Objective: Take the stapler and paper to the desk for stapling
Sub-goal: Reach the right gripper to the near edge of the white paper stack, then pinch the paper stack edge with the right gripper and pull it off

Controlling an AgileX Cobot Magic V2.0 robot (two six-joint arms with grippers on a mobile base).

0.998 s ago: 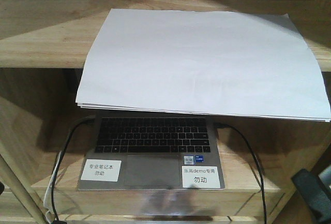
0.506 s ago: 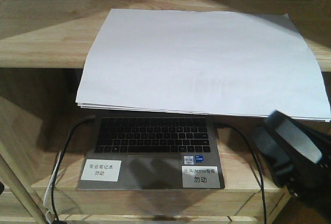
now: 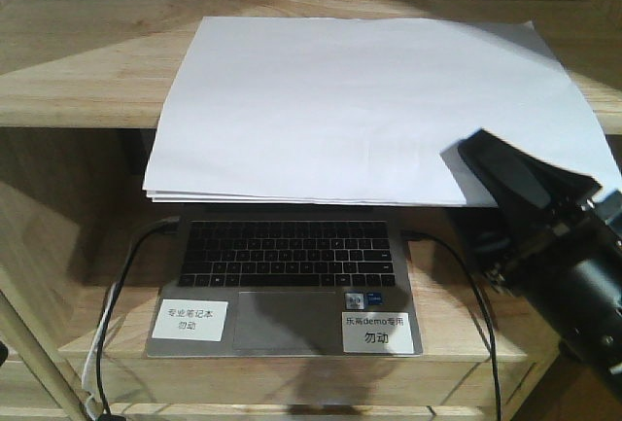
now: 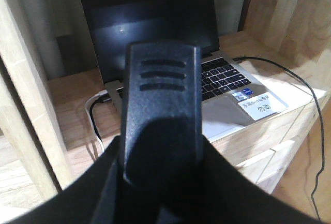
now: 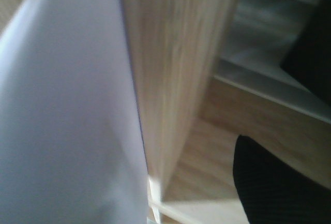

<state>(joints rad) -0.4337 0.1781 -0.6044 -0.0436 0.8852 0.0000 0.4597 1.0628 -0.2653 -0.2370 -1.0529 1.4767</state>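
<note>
Over paper [image 3: 360,110] corner — right gripper [image 3: 483,192], risen

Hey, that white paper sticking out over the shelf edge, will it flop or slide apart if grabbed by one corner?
Likely floppy and light: the paper is a thin stack overhanging the shelf. Sheets may fan apart; separate edges show at its near-left corner.

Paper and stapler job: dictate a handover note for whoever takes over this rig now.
Right hand: looks open at the front right corner of the paper, one finger above it; no grip yet.
Left hand: in front of the laptop; shut on the stapler.
Paper lies on the upper shelf, overhanging the laptop. Desk not in view.
Done: stapler held. Left: grip paper, keep hold of stapler, bring both to the desk.
</note>
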